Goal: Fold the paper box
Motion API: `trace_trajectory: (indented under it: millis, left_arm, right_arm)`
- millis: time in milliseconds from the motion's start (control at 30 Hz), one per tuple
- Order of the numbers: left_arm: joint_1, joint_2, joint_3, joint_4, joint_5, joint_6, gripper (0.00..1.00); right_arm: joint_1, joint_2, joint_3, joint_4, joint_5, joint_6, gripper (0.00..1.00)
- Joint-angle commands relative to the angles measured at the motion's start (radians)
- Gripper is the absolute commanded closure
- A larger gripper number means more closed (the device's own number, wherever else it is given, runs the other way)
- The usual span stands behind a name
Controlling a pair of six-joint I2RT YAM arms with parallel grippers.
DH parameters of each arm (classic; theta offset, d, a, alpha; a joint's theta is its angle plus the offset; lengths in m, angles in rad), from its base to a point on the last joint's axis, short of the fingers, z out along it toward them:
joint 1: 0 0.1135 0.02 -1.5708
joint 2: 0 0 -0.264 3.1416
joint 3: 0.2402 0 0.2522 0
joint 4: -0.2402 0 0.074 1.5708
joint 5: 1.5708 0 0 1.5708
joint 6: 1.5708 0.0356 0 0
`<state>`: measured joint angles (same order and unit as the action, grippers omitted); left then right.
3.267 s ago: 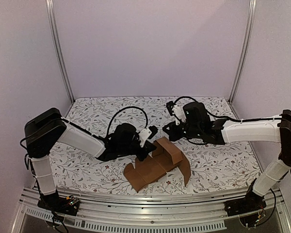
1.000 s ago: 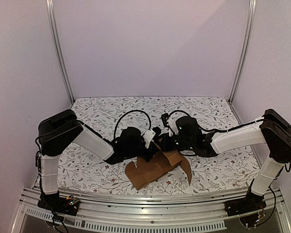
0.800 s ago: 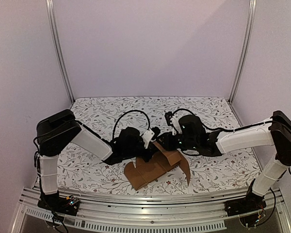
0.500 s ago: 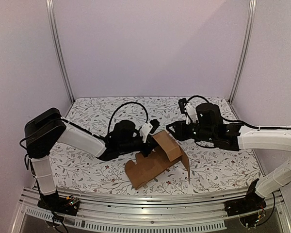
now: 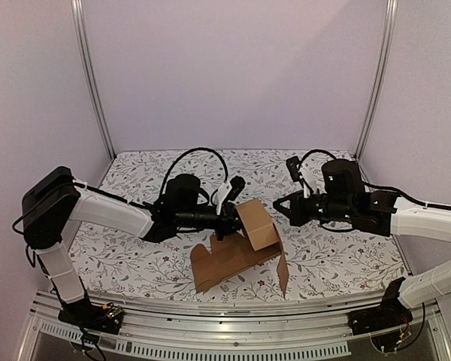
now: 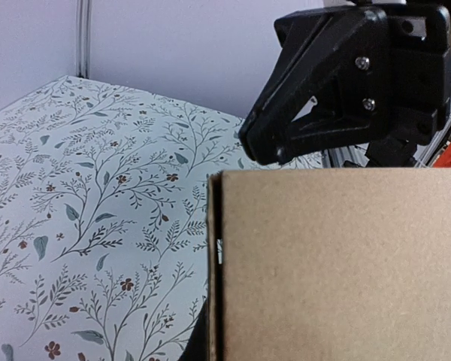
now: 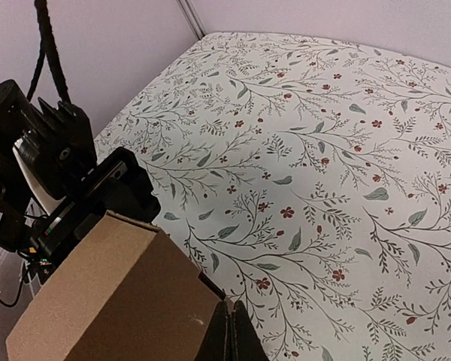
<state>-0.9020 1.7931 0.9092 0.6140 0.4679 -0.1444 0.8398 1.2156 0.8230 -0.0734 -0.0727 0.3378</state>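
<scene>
Brown cardboard of the paper box [image 5: 233, 259] is held tilted up from the desk [image 5: 135, 256], near its middle, by the left gripper [image 5: 227, 220], clamped on an upright panel, seemingly so flaps can be pushed by the right gripper [image 5: 279, 208], pinched together alongside.

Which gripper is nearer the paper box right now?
Left. The left gripper pinches the paper box at its raised flap; the right gripper is shut, close beside that flap, not gripping it.

Pale lilac walls [image 5: 233, 75] enclose a floral-patterned table [image 5: 338, 263] framed by metal posts [image 5: 91, 75].
</scene>
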Motion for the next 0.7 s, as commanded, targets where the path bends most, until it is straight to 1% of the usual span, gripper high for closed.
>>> trace_trajectory:
  millis: [0, 167, 300, 533, 667]
  left_arm:
    - [0.015, -0.024, -0.006, 0.027, 0.111, -0.056, 1.00]
    - [0.017, -0.024, -0.005, 0.055, 0.140, -0.082, 1.00]
    - [0.020, -0.025, -0.006, 0.078, 0.153, -0.099, 1.00]
    - [0.021, -0.026, -0.003, 0.093, 0.142, -0.108, 1.00]
    - [0.024, -0.025, -0.004, 0.104, 0.129, -0.110, 1.00]
  right_arm:
    - [-0.004, 0.009, -0.025, -0.008, -0.117, -0.010, 1.00]
    - [0.052, 0.038, -0.025, 0.027, -0.206, -0.024, 1.00]
    - [0.076, 0.060, -0.030, 0.090, -0.298, -0.015, 1.00]
    - [0.083, 0.074, -0.055, 0.259, -0.481, 0.062, 1.00]
    - [0.087, 0.091, -0.056, 0.304, -0.530, 0.106, 1.00]
